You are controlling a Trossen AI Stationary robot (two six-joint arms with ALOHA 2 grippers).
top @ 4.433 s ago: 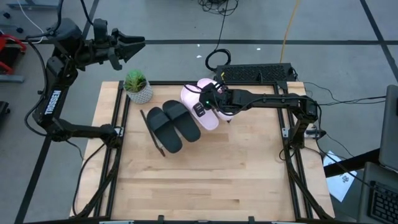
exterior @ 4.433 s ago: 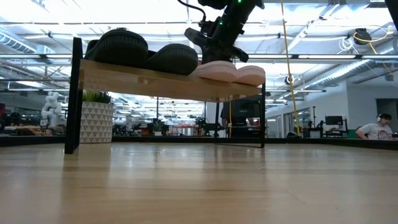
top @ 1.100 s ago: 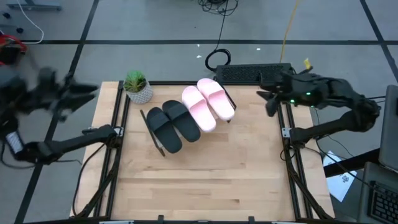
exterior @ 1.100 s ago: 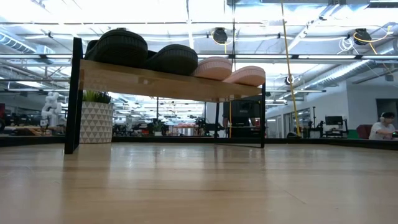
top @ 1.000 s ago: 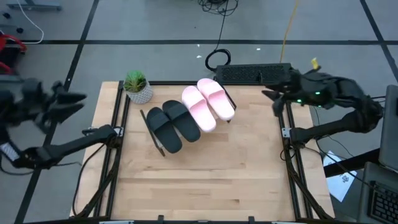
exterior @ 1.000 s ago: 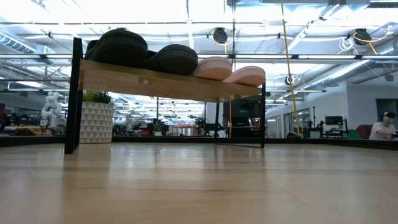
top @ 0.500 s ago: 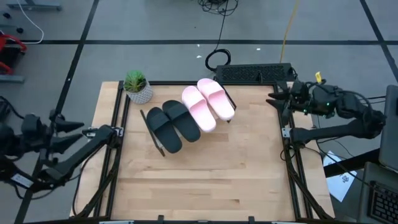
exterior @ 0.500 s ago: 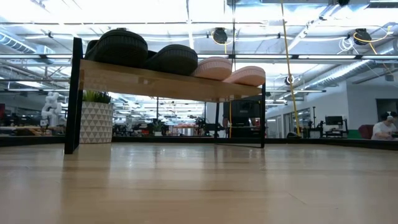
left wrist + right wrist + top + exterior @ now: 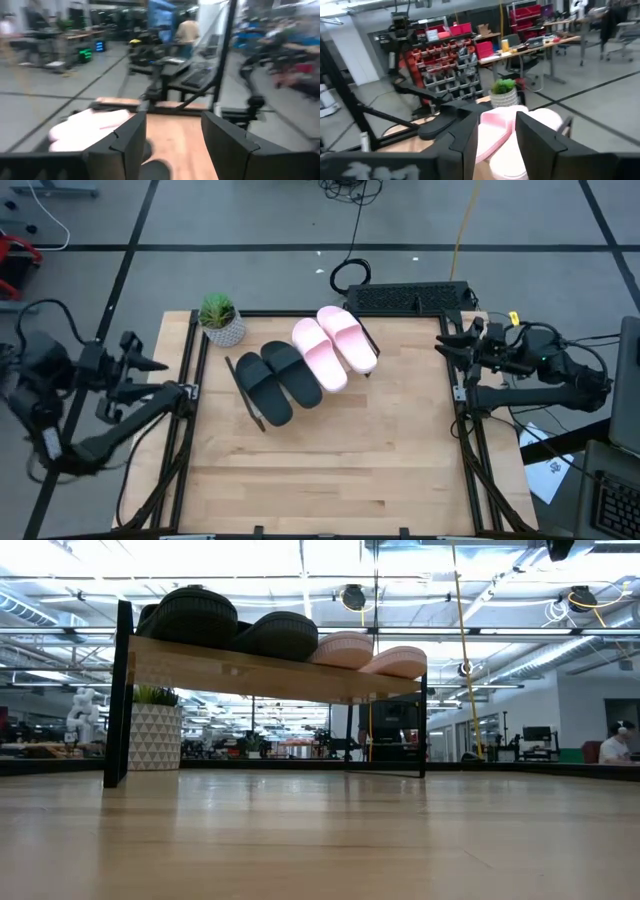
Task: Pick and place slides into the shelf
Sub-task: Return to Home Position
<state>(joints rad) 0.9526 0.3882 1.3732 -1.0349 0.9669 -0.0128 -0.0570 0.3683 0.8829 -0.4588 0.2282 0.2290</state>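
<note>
Four slides sit side by side on top of the shelf (image 9: 247, 398), soles down: the black pair (image 9: 278, 380) toward the table's left, the pink pair (image 9: 335, 347) toward its right. In the low view the shelf (image 9: 270, 670) stands on dark legs with the black slides (image 9: 235, 625) and pink slides (image 9: 370, 652) on it. My left gripper (image 9: 160, 375) is open, off the table's left edge. My right gripper (image 9: 447, 348) is open at the table's right edge. Each wrist view shows open fingers, left gripper (image 9: 172, 140) and right gripper (image 9: 497, 132), facing the pink slides (image 9: 507, 142).
A potted plant (image 9: 220, 320) stands at the far left corner beside the shelf. A black box with cables (image 9: 410, 297) lies along the far edge. Bare wooden tabletop (image 9: 320, 470) stretches across the near half. A person (image 9: 612, 743) sits far off in the room.
Both arms have folded back beside the table. My left gripper has dropped from beyond the far left corner to beside the left edge. My right gripper has drawn back a long way from over the pink slides to the right edge and risen. The slides and shelf have stayed still.
</note>
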